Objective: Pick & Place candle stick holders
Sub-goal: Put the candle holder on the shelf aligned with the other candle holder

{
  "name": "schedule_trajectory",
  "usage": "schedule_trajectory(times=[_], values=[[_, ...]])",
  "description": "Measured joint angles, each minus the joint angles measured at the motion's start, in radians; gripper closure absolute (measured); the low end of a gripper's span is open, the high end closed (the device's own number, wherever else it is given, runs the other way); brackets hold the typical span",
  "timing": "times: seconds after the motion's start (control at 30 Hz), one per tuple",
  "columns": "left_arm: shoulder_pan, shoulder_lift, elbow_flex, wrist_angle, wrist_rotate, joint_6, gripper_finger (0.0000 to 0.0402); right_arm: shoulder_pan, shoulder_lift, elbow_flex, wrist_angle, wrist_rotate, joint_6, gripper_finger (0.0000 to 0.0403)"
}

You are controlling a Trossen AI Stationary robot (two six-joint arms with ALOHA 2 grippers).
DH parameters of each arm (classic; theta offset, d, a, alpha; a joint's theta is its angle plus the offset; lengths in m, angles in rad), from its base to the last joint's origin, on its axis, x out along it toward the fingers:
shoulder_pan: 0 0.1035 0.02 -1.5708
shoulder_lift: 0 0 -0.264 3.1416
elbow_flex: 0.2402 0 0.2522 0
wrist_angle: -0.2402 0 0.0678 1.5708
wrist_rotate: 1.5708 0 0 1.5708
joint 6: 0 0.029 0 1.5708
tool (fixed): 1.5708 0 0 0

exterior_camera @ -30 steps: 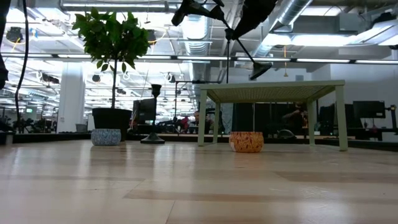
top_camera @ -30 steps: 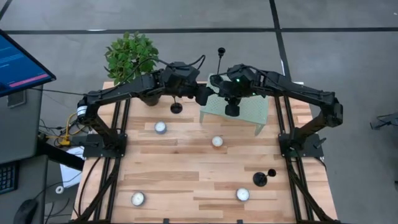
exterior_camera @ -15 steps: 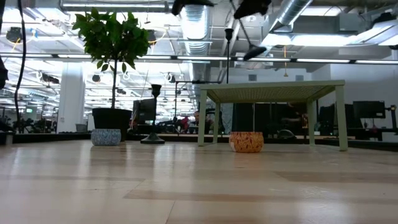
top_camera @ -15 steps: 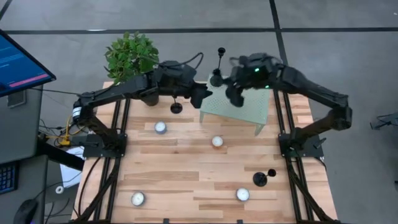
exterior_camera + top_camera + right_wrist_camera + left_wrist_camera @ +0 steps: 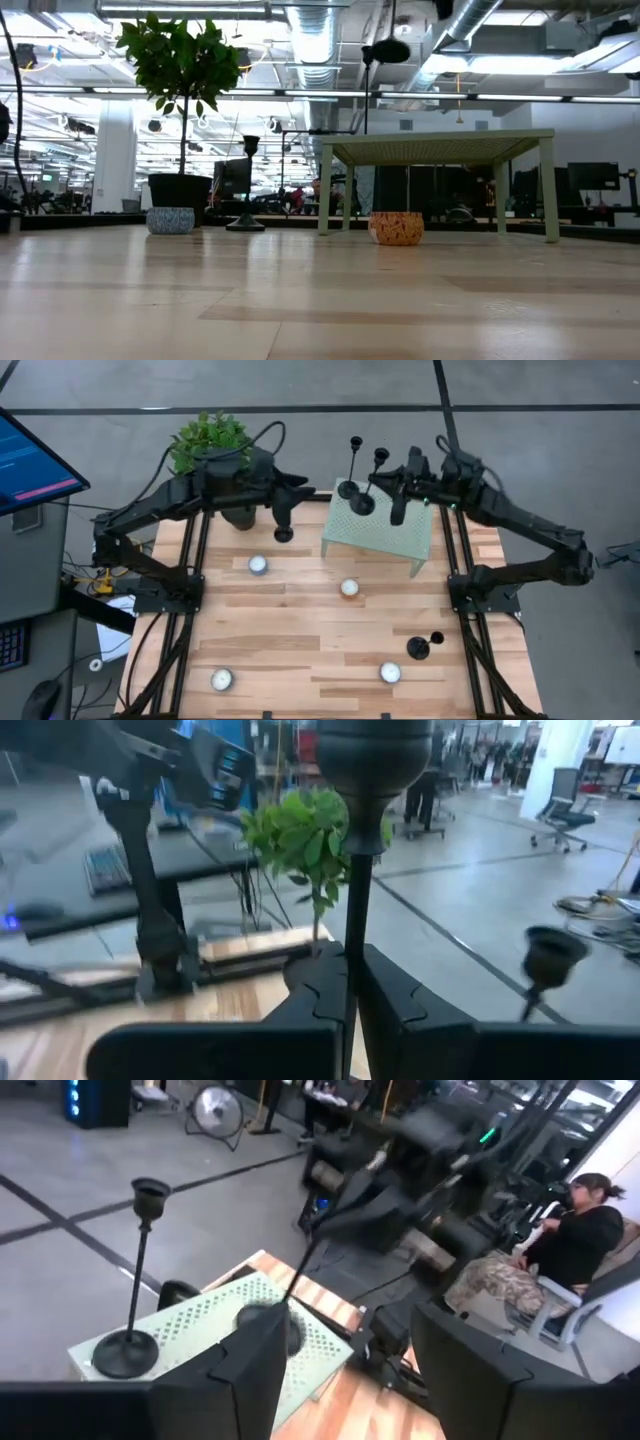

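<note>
Right now I count four black candle stick holders and four tealights. The right gripper [image 5: 398,495] is clenched on the thin stem of one candlestick [image 5: 372,482], holding it over the far edge of the pale green mesh stand [image 5: 400,538]; its round disc base [image 5: 386,51] hangs just above the stand top. Just beside the pincer, a second candlestick [image 5: 351,470] stands upright on the stand's corner, slim stem, small cup on top. A third holder [image 5: 284,531] stands on the wooden table [image 5: 300,640] just below the left gripper [image 5: 290,495], whose fingers are spread and hold nothing. Well away from both pincers, a fourth candlestick [image 5: 422,646] stands upright near the table's front. The tealights [image 5: 258,564] sit scattered across the boards.
</note>
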Motion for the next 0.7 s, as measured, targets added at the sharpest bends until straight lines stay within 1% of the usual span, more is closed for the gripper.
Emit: schedule_trajectory(times=[0.1,0.23,0.43,0.7], values=[[-0.016,-0.022,0.000,0.001,-0.029,0.005,0.0201,0.005,0.015,-0.113,0.148,0.007,0.029,0.0403],[-0.019,-0.034,0.000,0.009,-0.043,0.005,0.0207,0.017,0.077,-0.175,0.256,0.016,0.031,0.0403],[-0.020,-0.034,0.000,0.015,-0.042,0.023,0.0214,0.016,0.166,-0.181,0.303,0.024,0.015,0.0403],[-0.019,-0.034,0.000,0.022,-0.042,0.031,0.0215,0.013,0.211,-0.180,0.341,0.027,-0.021,0.0403]])
